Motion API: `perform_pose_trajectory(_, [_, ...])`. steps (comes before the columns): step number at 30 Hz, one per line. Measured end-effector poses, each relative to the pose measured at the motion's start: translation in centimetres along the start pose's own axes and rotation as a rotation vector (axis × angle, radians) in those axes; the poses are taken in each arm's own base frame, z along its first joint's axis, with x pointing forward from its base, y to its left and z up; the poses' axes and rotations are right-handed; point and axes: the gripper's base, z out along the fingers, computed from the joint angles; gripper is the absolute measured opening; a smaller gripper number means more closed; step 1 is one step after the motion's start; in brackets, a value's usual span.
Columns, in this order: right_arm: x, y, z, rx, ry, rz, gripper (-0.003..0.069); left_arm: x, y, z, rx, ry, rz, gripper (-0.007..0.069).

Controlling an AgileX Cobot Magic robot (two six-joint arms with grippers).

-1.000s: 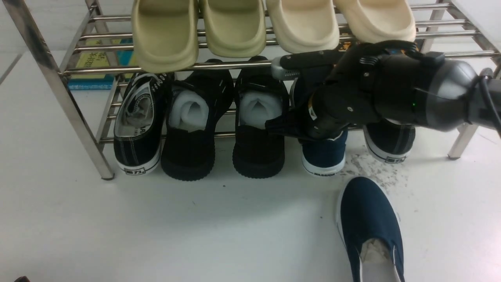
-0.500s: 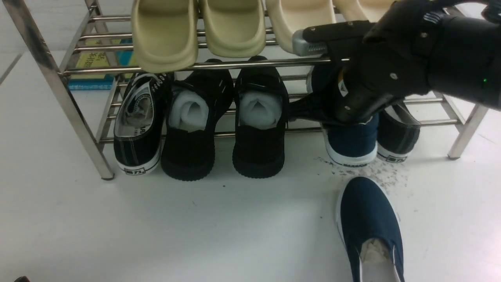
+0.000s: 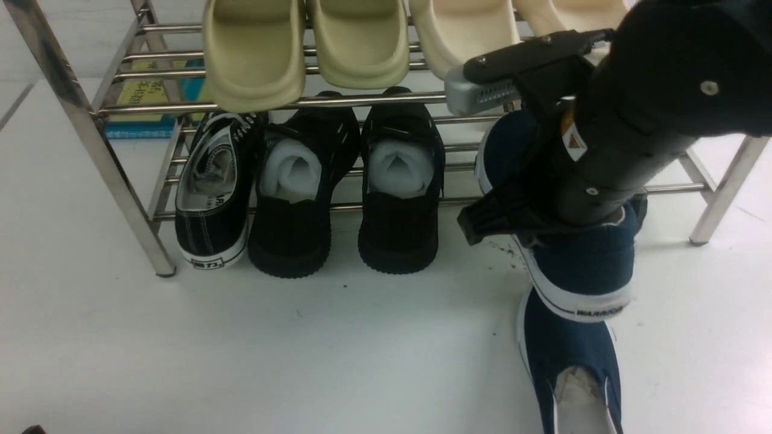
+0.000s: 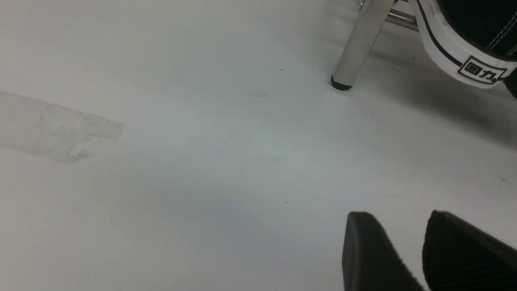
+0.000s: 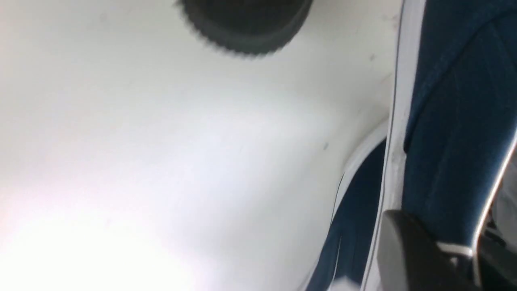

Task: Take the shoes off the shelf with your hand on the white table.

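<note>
Two navy shoes [image 3: 579,265] are off the shelf [image 3: 90,150]: one lies on the table [image 3: 301,349] at five o'clock, and the right claw [image 3: 525,223] pinches the other just above it. The left claw [image 4: 410,246] stands slightly parted.

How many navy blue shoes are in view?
2. One shoe hangs from the right tool, off the shelf; the other shoe lies on the white table beneath it. The arm may hide more.
</note>
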Motion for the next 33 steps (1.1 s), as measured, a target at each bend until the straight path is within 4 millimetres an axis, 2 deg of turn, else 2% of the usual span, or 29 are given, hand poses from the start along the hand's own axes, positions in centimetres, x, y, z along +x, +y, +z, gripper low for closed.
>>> perform_pose_trajectory(5, [2.0, 1.2, -3.1, -0.033, 0.008, -0.046, 0.004, 0.0, 0.0, 0.0, 0.0, 0.0, 0.001, 0.0239])
perform_pose_trajectory(11, [4.0, 3.0, -6.0, -0.103, -0.033, -0.067, 0.004, 0.0, 0.0, 0.0, 0.0, 0.0, 0.001, 0.0239])
perform_pose_trajectory(19, [9.0, 8.9, -8.4, -0.212, -0.036, -0.175, 0.0041, 0.0, 0.0, 0.0, 0.0, 0.0, 0.001, 0.0239])
perform_pose_trajectory(20, [9.1, 9.0, -8.4, -0.211, -0.04, -0.167, 0.0041, 0.0, 0.0, 0.0, 0.0, 0.0, 0.001, 0.0239])
perform_pose_trajectory(22, [10.6, 10.0, -8.3, -0.196, -0.059, -0.148, 0.0042, 0.0, 0.0, 0.0, 0.0, 0.0, 0.001, 0.0239])
perform_pose_trajectory(25, [12.2, 10.5, -7.3, -0.149, -0.067, -0.088, 0.0043, 0.0, 0.0, 0.0, 0.0, 0.0, 0.001, 0.0239])
perform_pose_trajectory(29, [14.1, 10.3, -4.6, -0.075, -0.071, 0.032, 0.0048, 0.0, 0.0, 0.0, 0.0, 0.0, 0.001, 0.0239])
perform_pose_trajectory(33, [14.9, 10.0, -1.9, -0.067, -0.133, 0.147, 0.0055, 0.0, 0.0, 0.0, 0.0, 0.0, 0.001, 0.0239])
